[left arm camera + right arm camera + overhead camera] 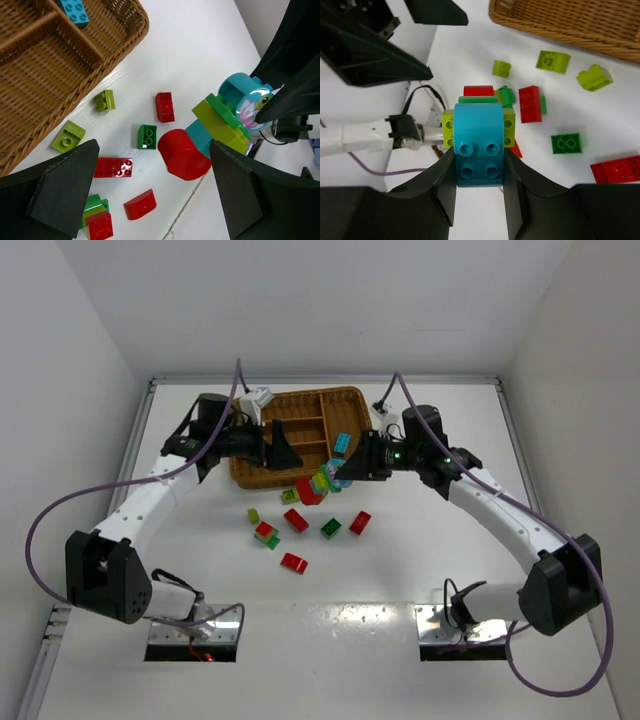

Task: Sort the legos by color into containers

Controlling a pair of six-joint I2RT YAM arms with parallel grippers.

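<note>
The left gripper (pixel 283 450) is wide open, with nothing between its fingers (pixel 65 190). It hangs over the near edge of the brown tray (pixel 300 400). One cyan brick (pixel 342 443) lies inside the tray, in a slot near its right side.

Loose bricks lie apart from each other on the white table (pixel 400 580), in front of the tray. There is a small yellow-green brick (pixel 254 514), a red-and-green pair (pixel 267 534), a flat red brick (pixel 294 563), a dark green brick (pixel 331 528) and a red block (pixel 360 522).

A stack (pixel 318 484) of cyan, yellow-green, green and red pieces is just beside the tray's near edge. The right gripper (pixel 479 167) squeezes the stack's cyan end tight from both sides.
</note>
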